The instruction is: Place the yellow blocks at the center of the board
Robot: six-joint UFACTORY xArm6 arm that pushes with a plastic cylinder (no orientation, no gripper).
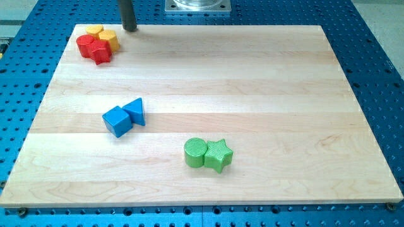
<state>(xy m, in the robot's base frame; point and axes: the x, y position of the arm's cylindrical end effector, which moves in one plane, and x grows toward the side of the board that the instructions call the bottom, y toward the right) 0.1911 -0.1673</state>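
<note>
Tip (129,28) just right of yellow blocks (103,35), top-left corner.

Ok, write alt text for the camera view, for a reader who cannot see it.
My tip stands at the wooden board's top-left edge, just right of a cluster of two yellow blocks and two red blocks. Mid-left sit a blue cube and blue triangle; lower centre, a green cylinder touches a green star.

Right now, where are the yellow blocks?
In the camera view's top-left corner of the board, two yellow blocks touch the red blocks, just left of my tip.
</note>
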